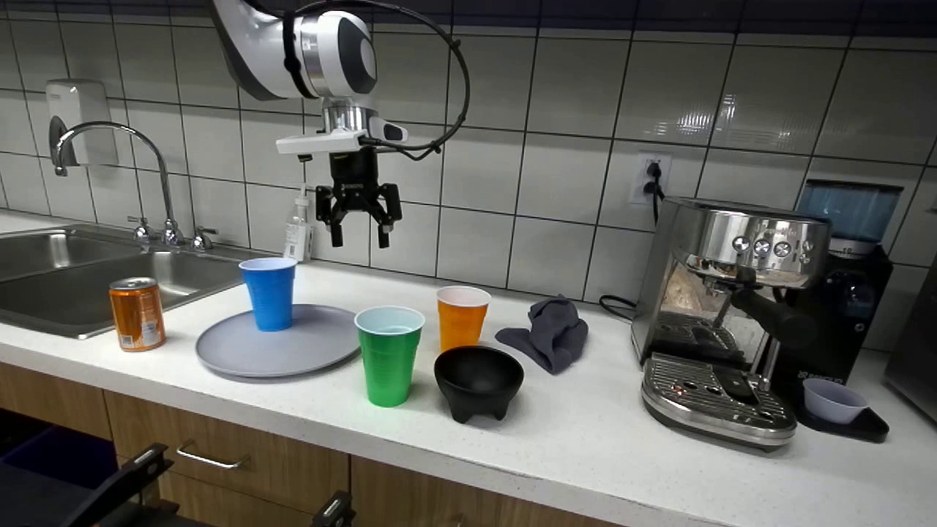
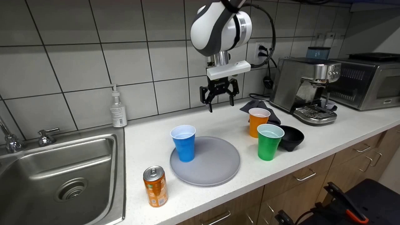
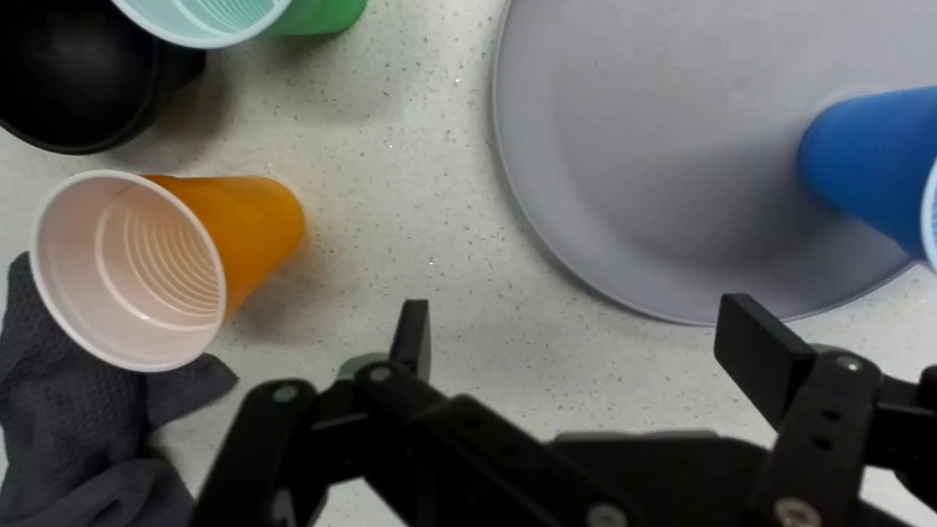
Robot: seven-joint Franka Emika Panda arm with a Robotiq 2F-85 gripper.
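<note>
Currently only the blue cup (image 2: 184, 148) stands on the plate (image 2: 217, 168), the green cup (image 2: 268, 145) and orange cup (image 2: 257, 124) sit right of it, and the empty fingers (image 3: 761, 359) hang apart.

Kitchen, shown as such by one double-basin steel sink (image 1: 66, 293) with arched faucet (image 1: 171, 230), one pump bottle (image 2: 118, 112), one tiled wall (image 2: 125, 62), one pale desk (image 1: 585, 439) over wood-fronted drawers (image 1: 285, 468), one espresso machine (image 1: 754, 241) and one coffee grinder (image 1: 858, 307) just beside it.

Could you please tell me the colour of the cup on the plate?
Blue outside; the cup shows best in an exterior view.
</note>
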